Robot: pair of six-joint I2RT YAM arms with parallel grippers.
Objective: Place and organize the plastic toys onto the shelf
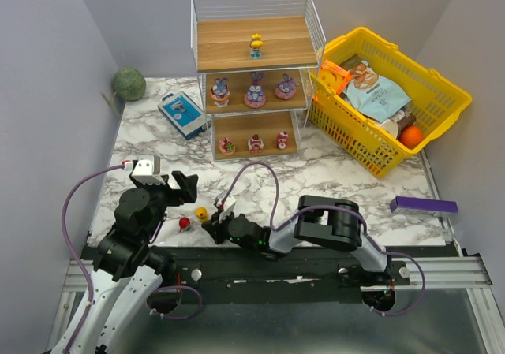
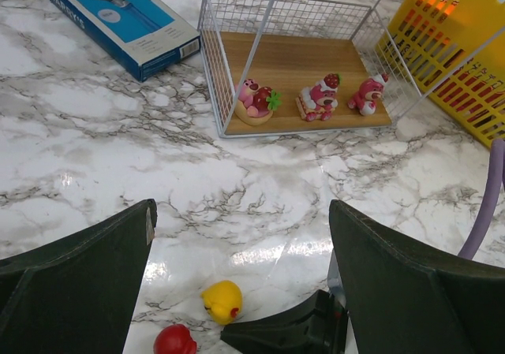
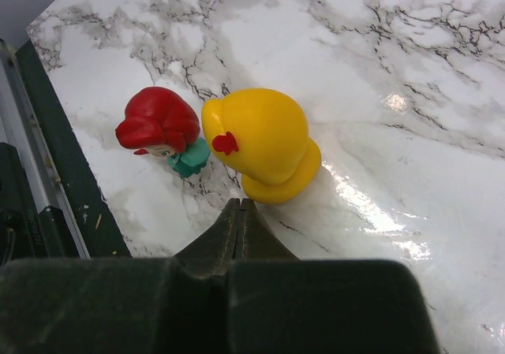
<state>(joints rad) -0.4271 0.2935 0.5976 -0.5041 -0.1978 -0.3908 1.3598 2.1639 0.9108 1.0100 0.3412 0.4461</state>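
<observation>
1. My right gripper (image 3: 239,203) is pressed together, empty, with its tips just below the yellow toy (image 3: 264,145) at centre frame.
2. The red-haired toy (image 3: 158,129) sits just beside it, on the left.
3. My left gripper (image 2: 241,212) is spread wide.

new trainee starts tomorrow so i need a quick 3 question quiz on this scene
1. True or false: the right gripper is shut on the yellow toy.
2. How many toys stand on the middle tier of the shelf? A) one B) three C) five
3. Fill in: beside the yellow toy on the table lies the ____ toy.

Key
1. False: the right gripper is shut but empty, and the yellow toy lies just past its tips.
2. B: three bunny-eared toys.
3. red-haired: the red-haired toy.
</observation>
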